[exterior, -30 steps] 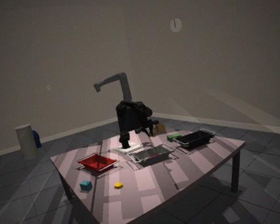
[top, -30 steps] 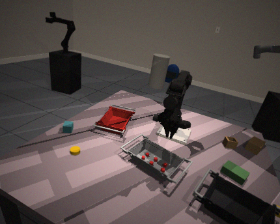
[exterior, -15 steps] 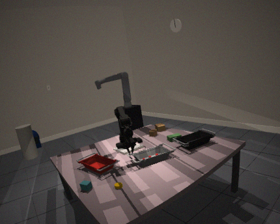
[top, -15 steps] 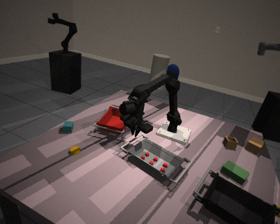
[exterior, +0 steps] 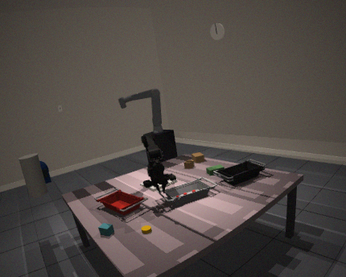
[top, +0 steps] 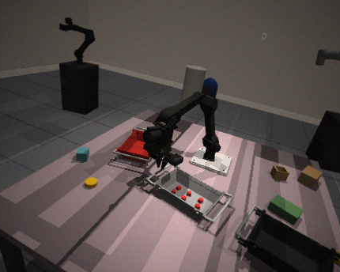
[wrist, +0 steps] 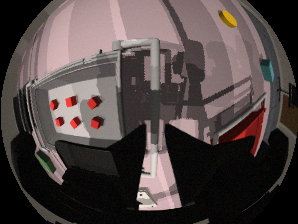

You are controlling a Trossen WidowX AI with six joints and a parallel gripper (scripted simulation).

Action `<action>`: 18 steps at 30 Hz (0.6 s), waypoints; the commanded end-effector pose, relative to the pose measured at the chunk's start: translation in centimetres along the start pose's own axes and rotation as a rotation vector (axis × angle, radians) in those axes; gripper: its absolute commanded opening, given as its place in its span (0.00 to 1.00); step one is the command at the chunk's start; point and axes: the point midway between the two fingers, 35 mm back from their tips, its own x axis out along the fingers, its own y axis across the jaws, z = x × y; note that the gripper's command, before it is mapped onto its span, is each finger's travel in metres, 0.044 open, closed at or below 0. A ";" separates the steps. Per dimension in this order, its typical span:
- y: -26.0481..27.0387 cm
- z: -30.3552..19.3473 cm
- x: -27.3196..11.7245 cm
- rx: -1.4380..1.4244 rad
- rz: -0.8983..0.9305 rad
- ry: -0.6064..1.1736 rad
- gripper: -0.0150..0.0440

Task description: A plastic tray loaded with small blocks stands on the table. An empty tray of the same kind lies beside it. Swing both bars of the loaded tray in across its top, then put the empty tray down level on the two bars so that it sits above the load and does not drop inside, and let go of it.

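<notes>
The loaded tray (top: 194, 186) (exterior: 198, 195) (wrist: 112, 77) is grey, with several red blocks on its floor. Its left bar (top: 149, 180) (wrist: 155, 65) and right bar (top: 222, 209) stand out beyond its ends. My gripper (top: 160, 166) (exterior: 162, 192) (wrist: 154, 128) is slightly open, pointing down at the left bar. In the wrist view the bar runs through the gap between the fingertips; they do not hold it, and their exact height over it is hard to tell. A red tray (top: 131, 146) (exterior: 119, 201) (wrist: 245, 130) and a black tray (top: 289, 241) (exterior: 240, 173) both look empty and have wire bars.
A teal block (top: 82, 154) (exterior: 106, 229) (wrist: 267, 70) and a yellow disc (top: 91, 183) (exterior: 146, 229) (wrist: 228, 19) lie on the red tray's side. A green block (top: 285, 208) (exterior: 215, 170) lies beside the black tray, with two brown boxes (top: 280, 173) (top: 310, 176) further back.
</notes>
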 end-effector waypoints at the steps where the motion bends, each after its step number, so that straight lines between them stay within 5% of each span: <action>1: 0.0 -0.3 2.2 -0.007 -0.003 0.017 0.40; 18: 0.4 -0.4 3.1 -0.007 -0.002 0.017 0.40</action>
